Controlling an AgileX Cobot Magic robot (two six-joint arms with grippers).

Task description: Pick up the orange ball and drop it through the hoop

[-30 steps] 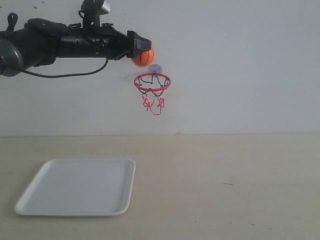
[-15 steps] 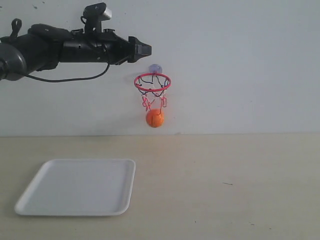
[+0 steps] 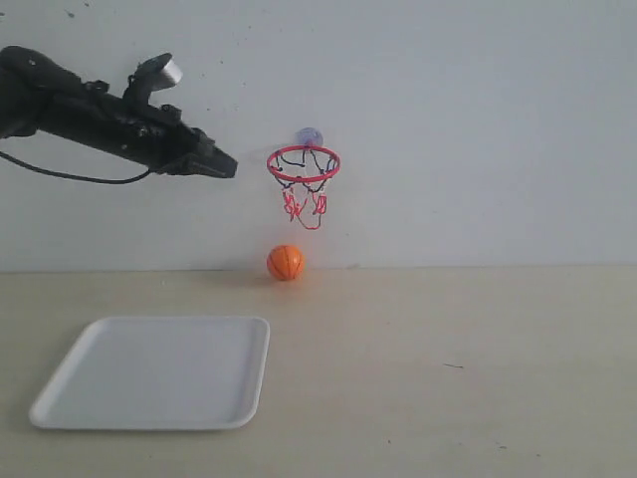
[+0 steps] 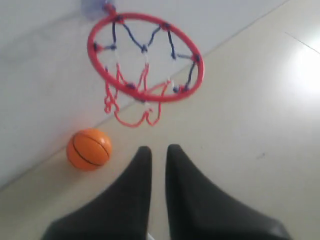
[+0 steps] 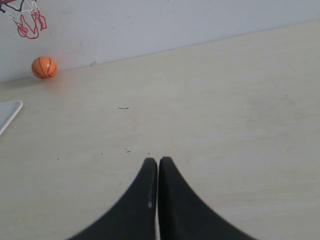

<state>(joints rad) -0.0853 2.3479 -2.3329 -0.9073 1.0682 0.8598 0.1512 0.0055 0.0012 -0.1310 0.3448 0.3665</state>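
The orange ball (image 3: 285, 262) rests on the tabletop by the wall, below and slightly left of the hoop (image 3: 303, 163). The hoop's red ring and string net hang from a translucent suction cup (image 3: 310, 135) on the wall. My left gripper (image 3: 231, 165) hangs in the air left of the ring at about its height, tilted downward. In the left wrist view that gripper (image 4: 159, 148) is open by a narrow gap and holds nothing, with the ball (image 4: 89, 149) and hoop (image 4: 144, 50) beyond it. My right gripper (image 5: 158, 160) is shut and empty above the table, far from the ball (image 5: 44, 67).
A white rectangular tray (image 3: 149, 373) lies on the table at the front left, with its corner (image 5: 7, 112) showing in the right wrist view. The beige tabletop (image 3: 458, 368) meets a plain white wall behind.
The ball left my left gripper, fell through the hoop's net and landed on the table by the wall. My left arm drew back to the left and tilted downward.
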